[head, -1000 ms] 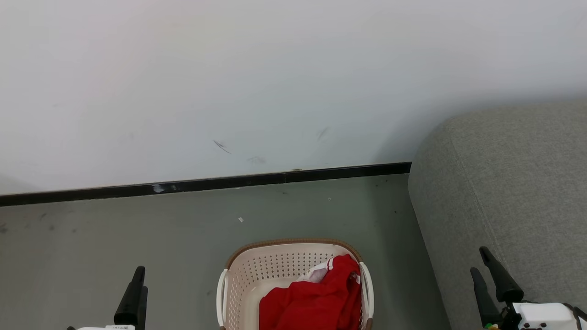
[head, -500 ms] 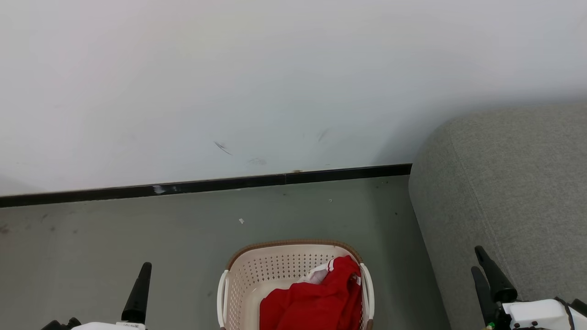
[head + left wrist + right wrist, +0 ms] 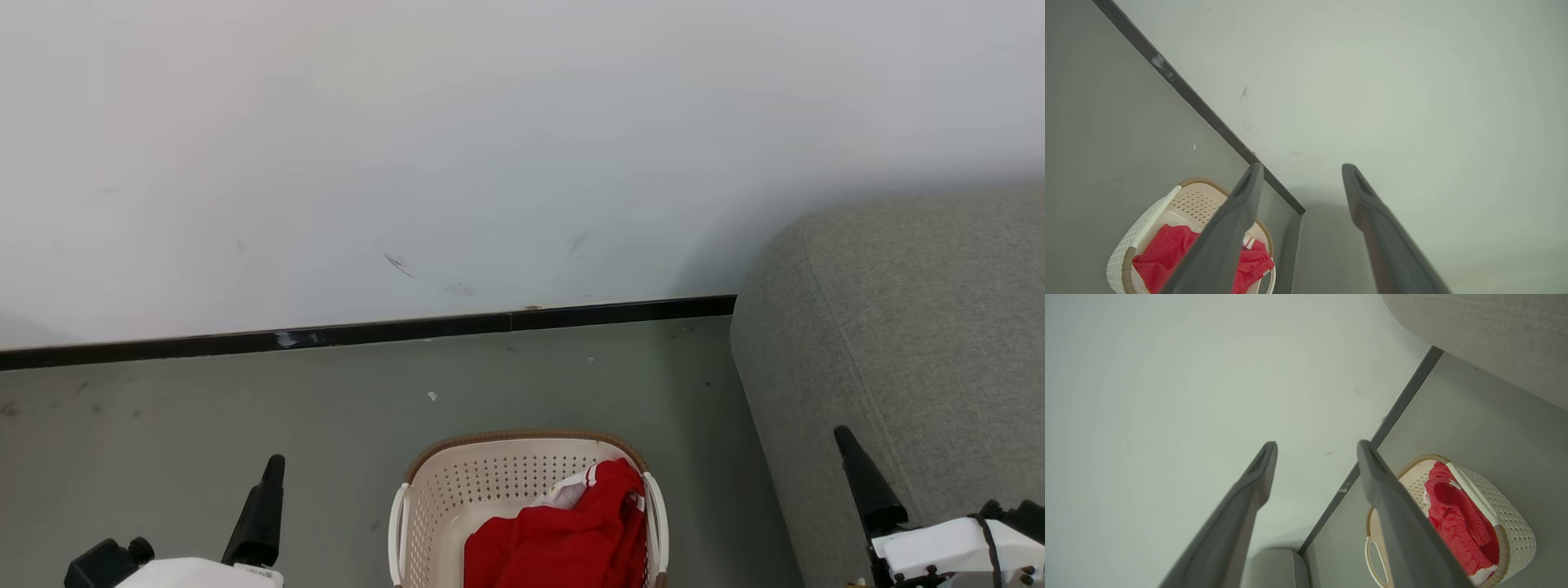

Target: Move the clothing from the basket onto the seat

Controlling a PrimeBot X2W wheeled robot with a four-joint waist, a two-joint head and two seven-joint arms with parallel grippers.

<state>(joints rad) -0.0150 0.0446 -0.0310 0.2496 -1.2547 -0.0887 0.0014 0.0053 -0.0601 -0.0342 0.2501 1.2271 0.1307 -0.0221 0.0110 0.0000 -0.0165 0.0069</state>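
Note:
The cream perforated basket [image 3: 445, 498] stands on the floor at the bottom centre of the head view, with the red clothing [image 3: 563, 543] heaped in its right half. To its right rises the grey seat [image 3: 914, 327]. My left gripper [image 3: 273, 469] hovers left of the basket, open and holding nothing. My right gripper [image 3: 845, 441] is open in front of the seat's rounded end. In the left wrist view my left gripper [image 3: 1302, 167] points at the wall, above basket [image 3: 1141, 230], clothing [image 3: 1167, 253] and seat [image 3: 1327, 245]. The right wrist view has my right gripper [image 3: 1316, 445], basket [image 3: 1511, 526], clothing [image 3: 1453, 514] and seat [image 3: 1486, 330].
A white wall [image 3: 490, 147] with a black skirting strip [image 3: 367, 331] runs behind the basket. Grey floor [image 3: 163, 425] stretches to the left of the basket. A narrow strip of floor separates basket and seat.
My left gripper has turned, staying almost in place. My right gripper has turned and lifted slightly, one finger now hiding the other. The camera has barely moved.

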